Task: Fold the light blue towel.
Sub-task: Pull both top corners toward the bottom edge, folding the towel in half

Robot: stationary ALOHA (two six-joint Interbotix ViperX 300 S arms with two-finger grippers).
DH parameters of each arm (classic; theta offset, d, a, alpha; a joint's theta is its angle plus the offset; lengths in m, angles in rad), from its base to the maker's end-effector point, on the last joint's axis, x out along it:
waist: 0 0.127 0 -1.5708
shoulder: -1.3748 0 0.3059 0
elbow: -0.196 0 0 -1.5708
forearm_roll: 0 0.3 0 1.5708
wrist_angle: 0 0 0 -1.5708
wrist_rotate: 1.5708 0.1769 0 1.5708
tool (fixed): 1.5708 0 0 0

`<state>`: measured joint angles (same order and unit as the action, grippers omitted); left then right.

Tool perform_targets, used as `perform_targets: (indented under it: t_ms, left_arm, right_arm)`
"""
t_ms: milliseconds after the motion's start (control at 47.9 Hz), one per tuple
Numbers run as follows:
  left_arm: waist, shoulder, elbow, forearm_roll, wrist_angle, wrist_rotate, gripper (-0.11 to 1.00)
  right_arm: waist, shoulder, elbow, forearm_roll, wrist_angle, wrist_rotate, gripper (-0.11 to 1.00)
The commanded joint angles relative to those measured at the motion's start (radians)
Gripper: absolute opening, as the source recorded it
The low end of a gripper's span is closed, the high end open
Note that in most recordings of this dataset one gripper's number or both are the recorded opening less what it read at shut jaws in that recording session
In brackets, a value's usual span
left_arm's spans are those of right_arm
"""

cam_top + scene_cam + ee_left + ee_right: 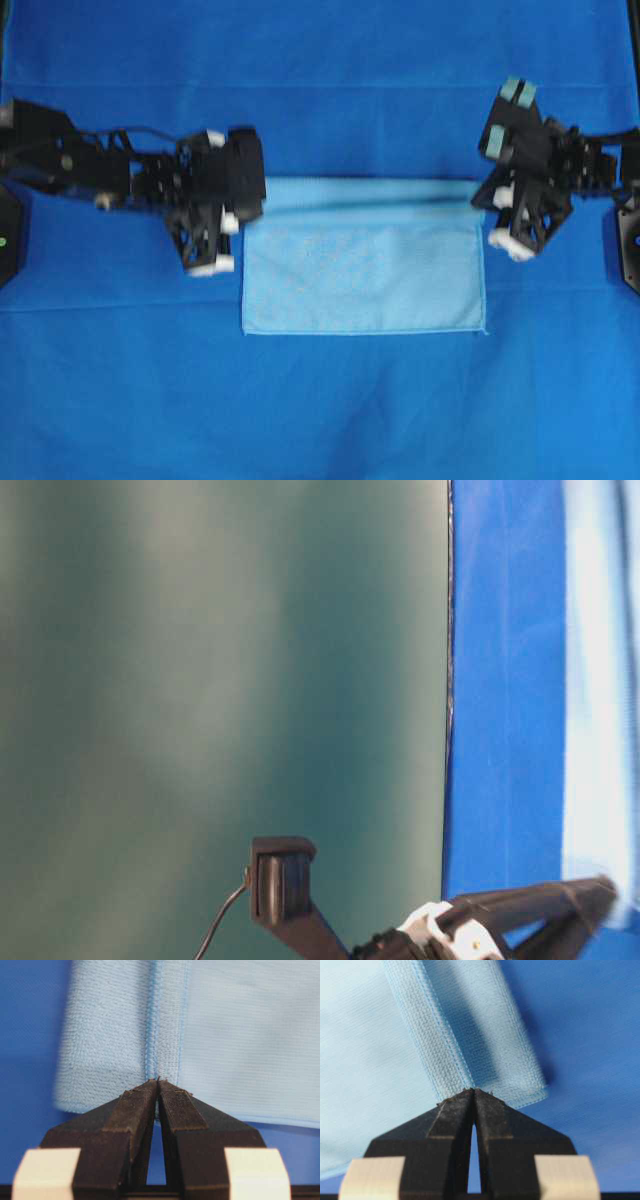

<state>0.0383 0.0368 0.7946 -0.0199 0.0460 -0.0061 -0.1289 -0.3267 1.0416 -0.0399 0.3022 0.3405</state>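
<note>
The light blue towel (pixel 365 270) lies as a wide rectangle on the royal blue tablecloth (pixel 320 410), its far strip raised and curling toward the near edge. My left gripper (pixel 262 192) is at the towel's far left corner. In the left wrist view it (pixel 158 1081) is shut on the stitched hem of the towel (pixel 250 1035). At the far right corner my right gripper (pixel 480 195) is likewise shut on the towel's edge, as the right wrist view of it (pixel 474 1091) shows, with the towel (pixel 360 1060) doubled over just past the tips.
The tablecloth covers the whole table round the towel. In the table-level view a green wall (pixel 220 680) fills the left, the towel (pixel 600 680) is a pale blurred band at the right, and a black arm part (pixel 500 920) crosses the bottom.
</note>
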Motion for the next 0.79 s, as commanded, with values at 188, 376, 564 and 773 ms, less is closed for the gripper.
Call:
perform_targets:
  t_ms: [188, 376, 564, 773]
  left_arm:
    - [-0.173, -0.023, -0.04, -0.002, 0.04, -0.153, 0.03]
    - [-0.235, -0.009, -0.072, -0.003, 0.049, -0.213, 0.03]
    - [-0.259, 0.006, -0.103, -0.002, 0.048, -0.218, 0.03]
    - [-0.265, 0.008, -0.103, -0.002, 0.048, -0.216, 0.03]
  right_arm:
    - [0.207, -0.011, -0.009, 0.002, -0.002, 0.156, 0.01]
    - [0.285, -0.003, -0.014, 0.002, -0.003, 0.245, 0.01]
    - [0.313, 0.005, -0.02, 0.002, -0.009, 0.272, 0.01]
    - [0.321, 0.021, -0.031, 0.0, -0.058, 0.273, 0.01]
